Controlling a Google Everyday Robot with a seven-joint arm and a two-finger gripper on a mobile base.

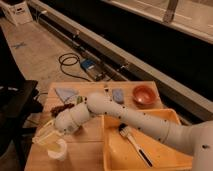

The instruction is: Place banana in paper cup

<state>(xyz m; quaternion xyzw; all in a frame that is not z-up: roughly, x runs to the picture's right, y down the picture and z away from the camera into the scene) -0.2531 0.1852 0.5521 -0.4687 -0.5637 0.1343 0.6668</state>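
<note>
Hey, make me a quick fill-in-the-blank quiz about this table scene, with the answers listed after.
1. The pincer is shut on the ____, holding it just above the paper cup.
2. The brush lies inside the ____ tray.
3. The reddish bowl sits at the table's far ____ corner.
4. The paper cup's colour is ____.

Answers: banana; yellow; right; white

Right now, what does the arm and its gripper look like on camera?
The arm is a thick, smooth white tube with rounded joints and small dark dots along its casing. It narrows to the gripper over the table's front left, pale like the arm. No loose cables or printed markings are visible on it.
</note>
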